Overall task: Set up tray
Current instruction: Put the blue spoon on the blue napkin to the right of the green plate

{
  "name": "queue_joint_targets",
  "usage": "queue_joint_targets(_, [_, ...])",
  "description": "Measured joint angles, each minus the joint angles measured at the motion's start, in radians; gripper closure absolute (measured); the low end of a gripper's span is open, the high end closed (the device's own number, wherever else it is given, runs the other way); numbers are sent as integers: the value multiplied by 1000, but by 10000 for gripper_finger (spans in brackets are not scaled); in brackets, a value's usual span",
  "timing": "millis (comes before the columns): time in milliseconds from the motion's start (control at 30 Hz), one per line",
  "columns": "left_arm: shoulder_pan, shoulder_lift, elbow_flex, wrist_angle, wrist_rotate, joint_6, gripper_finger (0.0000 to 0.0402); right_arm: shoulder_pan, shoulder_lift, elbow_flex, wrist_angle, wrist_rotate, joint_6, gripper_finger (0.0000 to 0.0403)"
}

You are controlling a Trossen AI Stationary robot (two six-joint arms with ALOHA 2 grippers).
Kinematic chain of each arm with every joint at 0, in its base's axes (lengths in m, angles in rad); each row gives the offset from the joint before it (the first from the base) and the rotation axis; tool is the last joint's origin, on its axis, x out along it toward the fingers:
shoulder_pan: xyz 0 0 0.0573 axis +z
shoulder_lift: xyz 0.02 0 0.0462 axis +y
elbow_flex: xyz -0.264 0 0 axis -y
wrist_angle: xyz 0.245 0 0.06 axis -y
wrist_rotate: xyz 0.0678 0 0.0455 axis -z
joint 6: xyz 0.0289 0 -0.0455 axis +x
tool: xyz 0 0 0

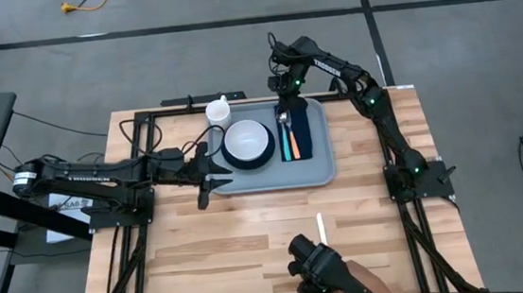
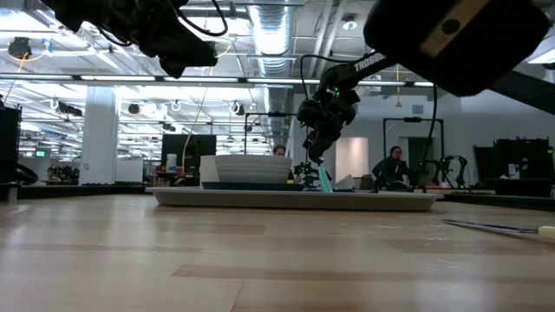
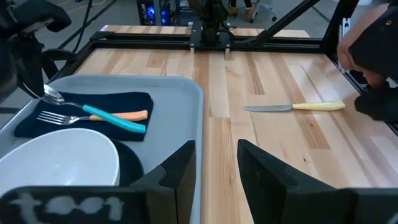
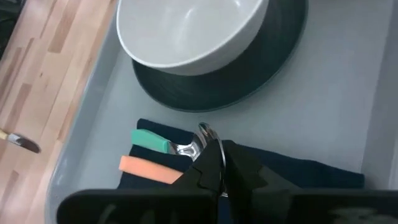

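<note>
The grey-blue tray (image 1: 321, 172) lies at the table's far edge, midway across. On it stand a white bowl (image 1: 247, 141) on a dark plate (image 4: 249, 81) and a white cup (image 1: 218, 110). A navy napkin (image 3: 124, 102) lies at the tray's right, with an orange-handled fork (image 3: 74, 117) flat on it. My right gripper (image 4: 216, 155) is over the napkin's far end, shut on a teal-handled spoon (image 3: 93, 112). My left gripper (image 3: 214, 165) hovers open by the tray's near left corner, with nothing between its fingers. My right gripper pinches the spoon by the tip of its bowl, with the neck and handle out past the fingertips. The fingers slant down from the far side. The spoon tilts, bowl end raised, and its teal handle (image 2: 325, 180) slopes down to the napkin.
A yellow-handled knife (image 1: 321, 227) lies on the bare wood near the table's front edge. A person's dark-gloved hand (image 1: 319, 260) is close in front of it. Bare tabletop lies left and right of the tray.
</note>
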Motion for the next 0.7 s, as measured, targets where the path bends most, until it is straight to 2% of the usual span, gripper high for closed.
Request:
queue_joint_targets(267, [0, 0, 0, -2, 0, -1, 294, -4, 0, 0, 66, 103, 135, 402])
queue_joint_targets(500, [0, 0, 0, -9, 0, -1, 294, -5, 0, 0, 69, 114, 150, 401])
queue_joint_targets(700, [0, 0, 0, -9, 0, -1, 294, -5, 0, 0, 76, 152, 187, 366])
